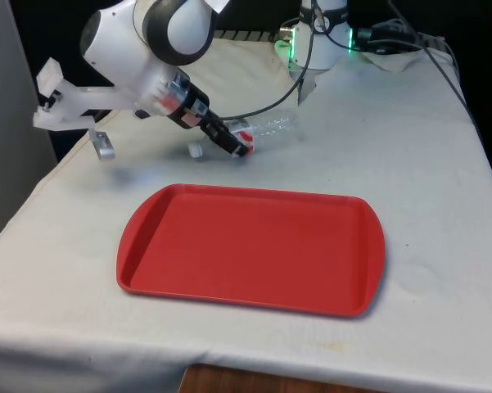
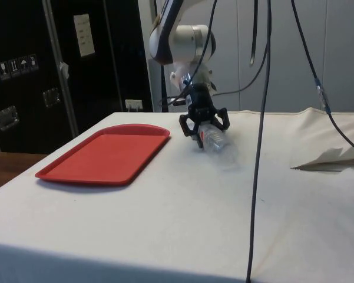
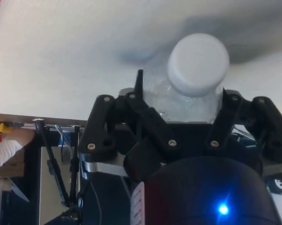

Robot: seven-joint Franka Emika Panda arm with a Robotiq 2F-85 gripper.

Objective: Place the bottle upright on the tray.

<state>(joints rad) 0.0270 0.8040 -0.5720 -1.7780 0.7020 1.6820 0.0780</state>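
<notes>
white cloth (image 1: pixel 409 147) covers the table, and a red tray (image 1: pixel 250 250) lies flat on it toward the near side in the front view, nothing on it. beyond the tray's far edge a clear plastic bottle (image 1: pixel 272 127) lies on its side on the cloth, its body pointing toward the front view's right. it has a red band around its middle and a white cap (image 3: pixel 198 64), which the wrist view shows end-on between the fingers. the black gripper (image 1: pixel 233 145) reaches in low from the front view's left and sits at the bottle's middle. in the wrist view its two fingers (image 3: pixel 136 105) stand on either side of the clear body, narrowly parted and closed in against it, so the bottle appears gripped. in the side view the gripper (image 2: pixel 204 122) hangs just above the cloth with the bottle (image 2: pixel 213 139) tilted below it, beside the tray (image 2: pixel 106 154) but apart from it.
</notes>
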